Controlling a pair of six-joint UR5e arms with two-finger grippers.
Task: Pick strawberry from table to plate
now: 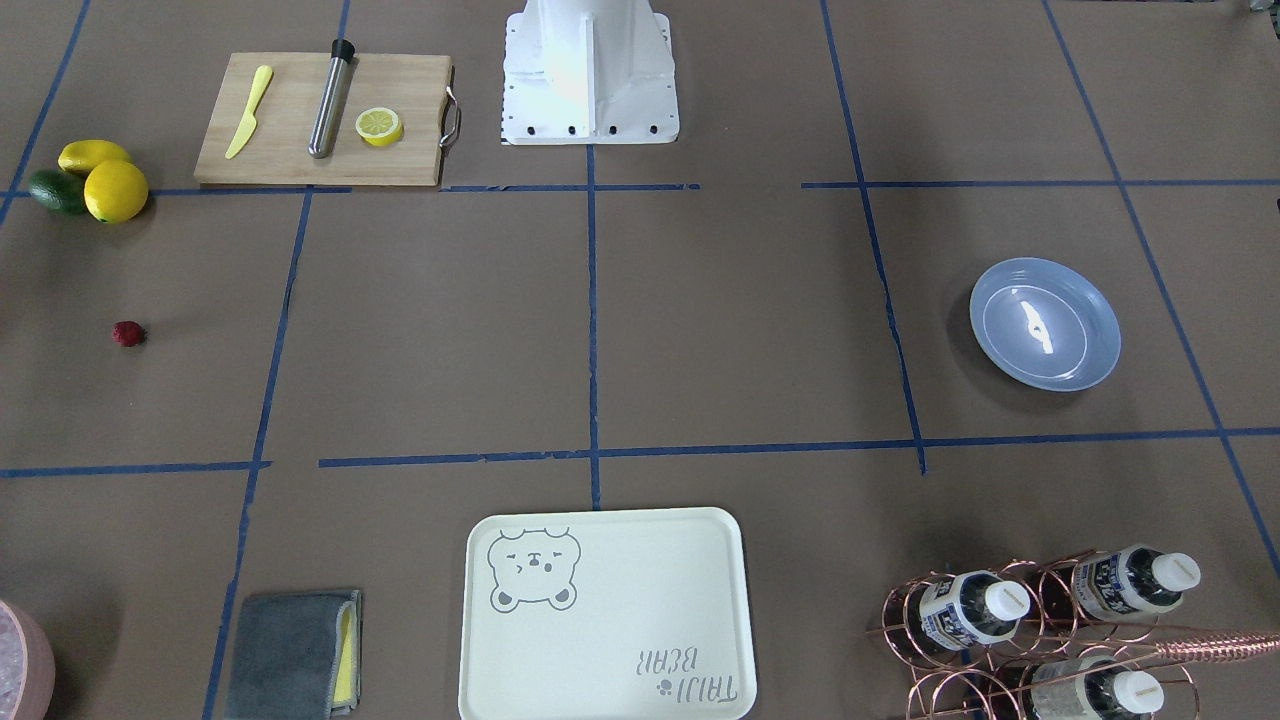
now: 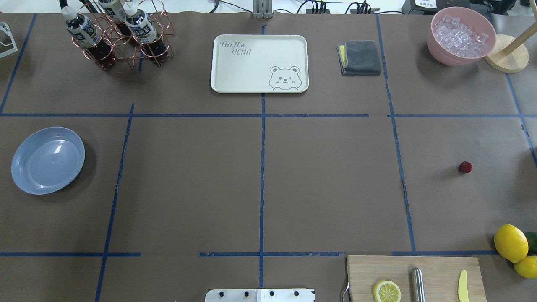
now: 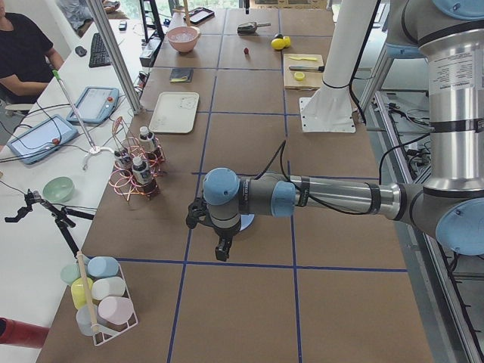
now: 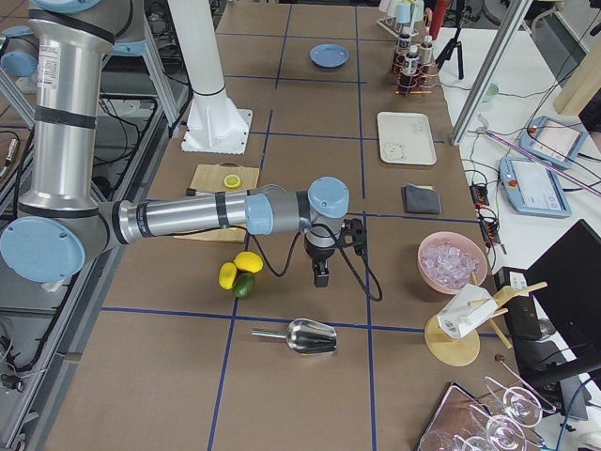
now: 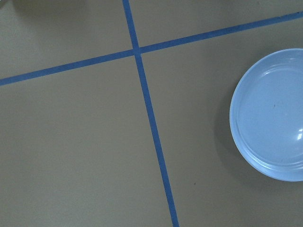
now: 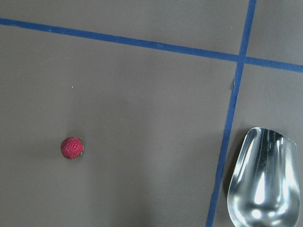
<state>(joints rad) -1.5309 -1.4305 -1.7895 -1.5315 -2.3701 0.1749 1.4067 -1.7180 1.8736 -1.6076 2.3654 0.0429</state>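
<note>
I find the strawberry (image 6: 72, 148) lying on the table (image 2: 327, 184), low and left in my right wrist camera. That puts it off to one side of the right gripper (image 4: 321, 274), which hangs above the paper, with a metal scoop (image 6: 262, 184) on its other side. The left gripper (image 3: 222, 249) hangs just beside the light-blue plate (image 5: 270, 113), well apart from the berry. Both grippers show only in the side cameras, so I cannot tell whether either is parted or closed.

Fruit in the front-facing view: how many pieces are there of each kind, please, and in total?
Strawberry: 1
Whole lemons: 2
Lemon half: 1
Avocado: 1
Total: 5
</note>
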